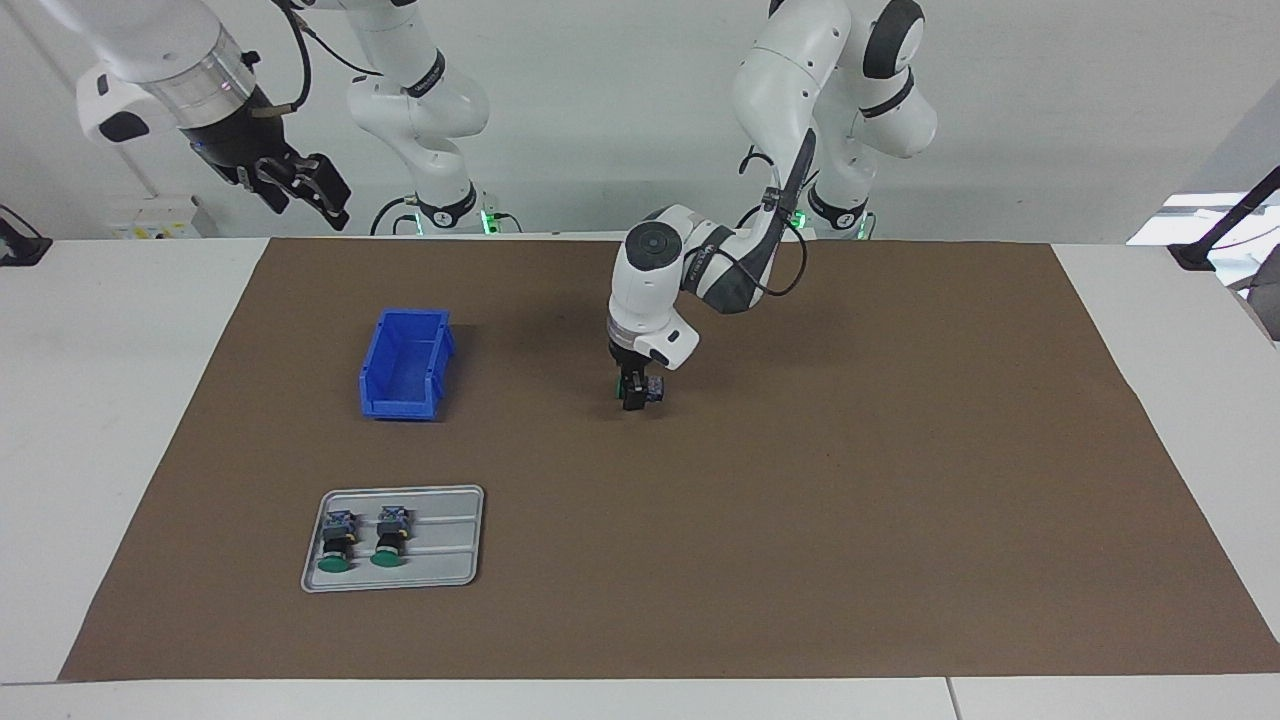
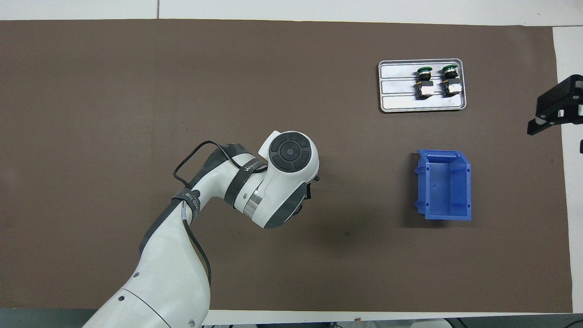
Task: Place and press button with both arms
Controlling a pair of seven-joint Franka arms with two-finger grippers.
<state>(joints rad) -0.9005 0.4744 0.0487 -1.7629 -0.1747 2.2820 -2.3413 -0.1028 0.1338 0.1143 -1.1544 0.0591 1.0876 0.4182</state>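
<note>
White wall backs a white tabletop spread with a brown mat. The right arm moves, raised high, its wrist slanted down toward the mat. The right tool hangs released and empty over the tabletop's edge strip at that arm's end.

Well apart from the left tool, toward the right arm's end, stands a blue bin. Farther from the robots than the bin lies a grey tray with two spare buttons side by side.

At mid-mat the left arm folds at the elbow, its wrist pointing straight down. The left tool is low, at or just over the mat, and the button lies sideways at its tip, green cap toward the bin. Whether that tool clamps the button, I cannot tell.

So this may be the grasping step or a later one. Either way, the button likely needs to end up steady on the mat, and the right tool to come across and press the cap.
</note>
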